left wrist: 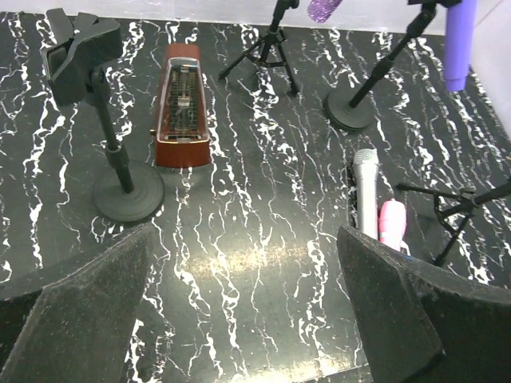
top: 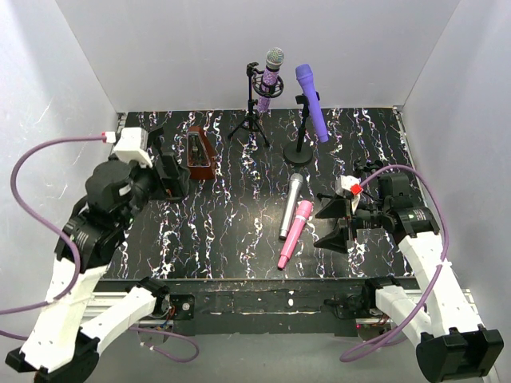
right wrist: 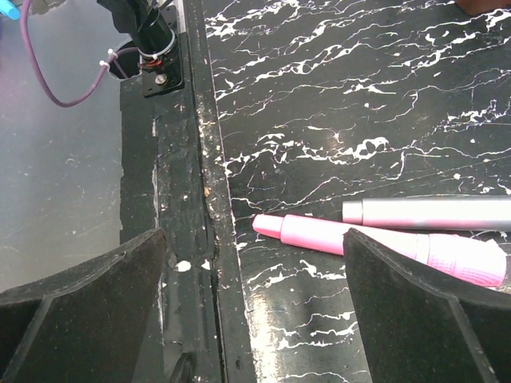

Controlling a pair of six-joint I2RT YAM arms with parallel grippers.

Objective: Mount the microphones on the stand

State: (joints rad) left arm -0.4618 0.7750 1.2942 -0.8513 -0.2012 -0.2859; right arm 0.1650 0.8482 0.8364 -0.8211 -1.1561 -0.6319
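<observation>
The glittery purple microphone (top: 275, 70) sits in a tripod stand (top: 254, 120) at the back. The violet microphone (top: 310, 100) sits in a round-base stand (top: 301, 149) beside it. The silver-grey microphone (top: 289, 204) and the pink microphone (top: 294, 233) lie side by side on the table; both also show in the right wrist view, pink (right wrist: 375, 242) and silver-grey (right wrist: 431, 212). My right gripper (top: 329, 223) is open and empty just right of them, near the pink one's tail. My left gripper (top: 172, 177) is open and empty at the left.
An empty round-base stand with a clamp (left wrist: 112, 152) stands by the left gripper, beside a dark red wedge-shaped box (left wrist: 182, 104). A small empty tripod stand (left wrist: 455, 209) is right of the lying microphones. The table's front edge (right wrist: 214, 199) is near the right gripper.
</observation>
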